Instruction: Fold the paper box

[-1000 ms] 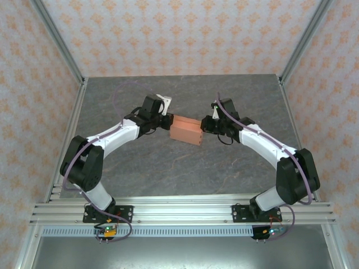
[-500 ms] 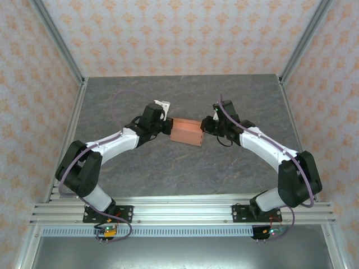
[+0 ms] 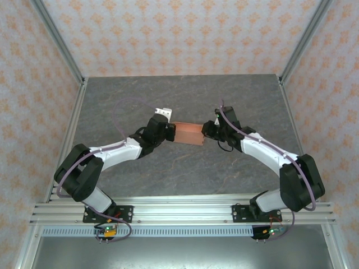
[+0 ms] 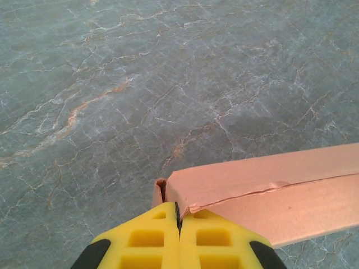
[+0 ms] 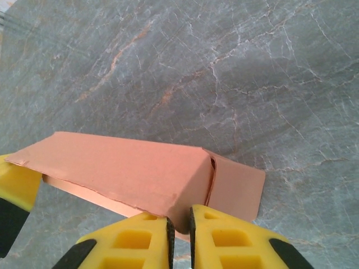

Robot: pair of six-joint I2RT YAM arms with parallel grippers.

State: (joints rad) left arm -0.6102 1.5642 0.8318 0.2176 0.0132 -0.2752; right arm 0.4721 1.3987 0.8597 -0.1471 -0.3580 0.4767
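Paper box (image 3: 188,133), end flap ajar, interior hidden. Left gripper (image 4: 178,208) pinches one end edge, right gripper (image 5: 179,221) part open at the other.

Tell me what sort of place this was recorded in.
Probably a lab robot test cell: aluminium frame posts and patterned wallpaper panels enclose a grey marble-look tabletop, and two white-and-black robot arms are bolted to a slotted metal rail, with a salmon-orange card box between them.

Salmon paper box (image 3: 188,133) spans between left gripper (image 3: 170,130) and right gripper (image 3: 206,130), one touching each end; mid grey table (image 3: 185,95).
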